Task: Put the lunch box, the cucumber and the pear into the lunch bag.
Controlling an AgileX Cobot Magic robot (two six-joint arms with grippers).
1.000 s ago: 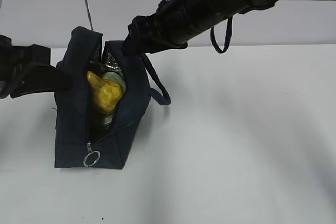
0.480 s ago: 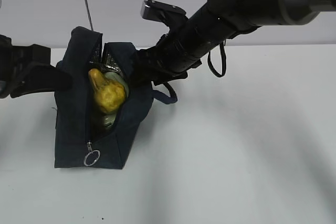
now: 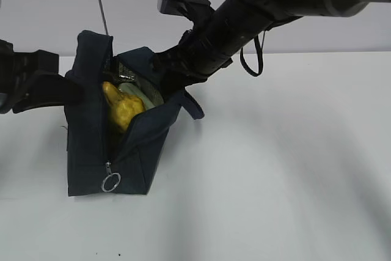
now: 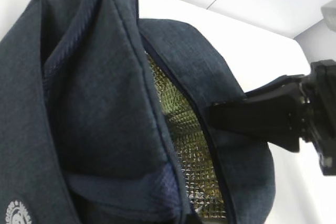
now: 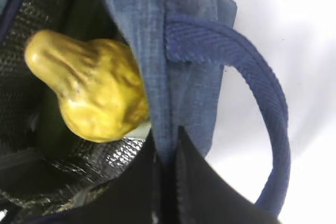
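Standing on white table [image 3: 287,169], dark navy fabric lunch bag [image 3: 91,151] gapes open; lumpy yellow pear [image 3: 123,109] inside, pale sage-green lunch box lid [image 3: 139,93] behind it.

Left wrist view: left gripper unseen, closed on bag's left wall; silvery lining [image 4: 186,145] exposed.

Right wrist view: right gripper [image 5: 167,166] pinches bag's right wall beside loop handle [image 5: 265,108]; pear against dark lining.

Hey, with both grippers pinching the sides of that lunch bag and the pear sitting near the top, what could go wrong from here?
1. The pear sits high in the opening of the lunch bag, not deep inside; a tug on the walls might roll it out.
2. The right gripper is shut on the thin fabric rim beside the handle; the cloth could slip free, letting that side sag.
3. The left gripper grips the opposite wall; uneven pulling could tip the bag.
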